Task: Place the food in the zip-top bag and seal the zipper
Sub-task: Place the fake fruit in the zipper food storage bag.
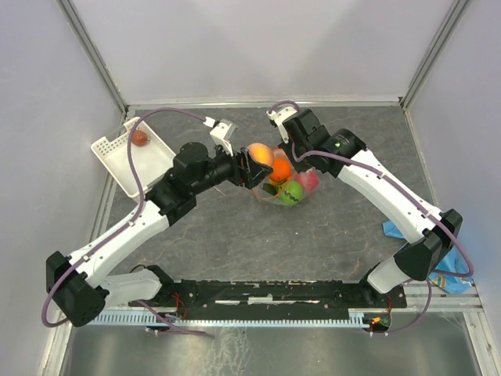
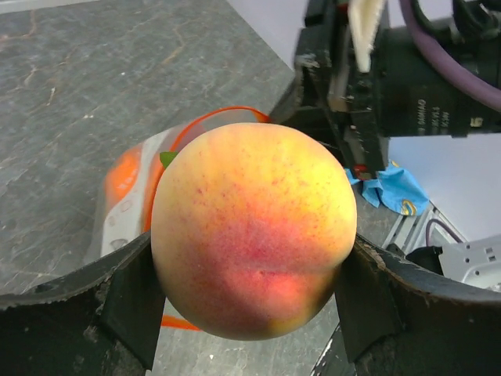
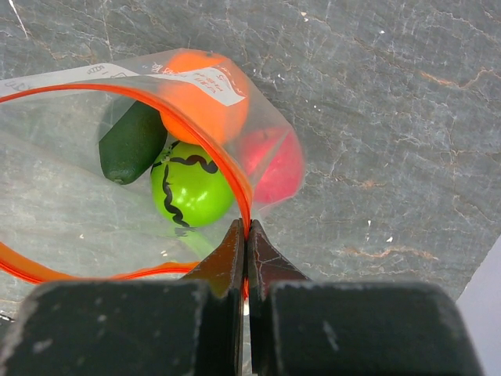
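Left end effector (image 2: 249, 301) holds the peach (image 2: 254, 227) between widely spread fingers, just in front of the mouth of the zip-top bag (image 1: 291, 188), which lies in the middle of the tabletop (image 1: 235, 251). Right end effector (image 3: 246, 254) is pinched closed on the zipper (image 3: 176, 98), so the mouth stands open as a loop. I think the peach should pass fully over the near rim before release, low and slow, because the lime green fruit (image 3: 192, 192) and others already lie inside. One brown piece (image 1: 139, 139) sits in the white basket (image 1: 117, 160).
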Tool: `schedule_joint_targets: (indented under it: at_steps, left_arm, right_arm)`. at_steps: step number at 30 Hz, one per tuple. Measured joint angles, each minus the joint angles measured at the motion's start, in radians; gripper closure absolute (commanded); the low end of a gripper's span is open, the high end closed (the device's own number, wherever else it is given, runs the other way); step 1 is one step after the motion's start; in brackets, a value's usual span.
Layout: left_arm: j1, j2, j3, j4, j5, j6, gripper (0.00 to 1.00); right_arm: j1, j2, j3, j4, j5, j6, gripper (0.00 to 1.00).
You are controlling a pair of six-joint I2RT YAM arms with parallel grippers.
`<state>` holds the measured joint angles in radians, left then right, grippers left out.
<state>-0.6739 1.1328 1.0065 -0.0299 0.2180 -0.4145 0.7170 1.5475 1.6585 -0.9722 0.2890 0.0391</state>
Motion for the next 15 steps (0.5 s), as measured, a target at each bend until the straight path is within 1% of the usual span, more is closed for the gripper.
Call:
schedule_joint_targets:
  at_steps: [6, 10, 15]
  left_arm:
    - [-0.071, 0.062, 0.0, 0.034, -0.011, 0.042, 0.56]
    - [-0.081, 0.119, 0.0, 0.039, -0.031, 0.043, 0.56]
    - [-0.081, 0.178, 0.001, 0.045, -0.043, 0.043, 0.52]
  right_arm:
    - [0.0, -0.002, -0.001, 0.0, -0.001, 0.0, 0.98]
    - [0.0, -0.004, -0.004, 0.002, -0.001, 0.0, 0.98]
    - [0.0, -0.011, -0.006, 0.012, -0.001, 0.0, 0.98]
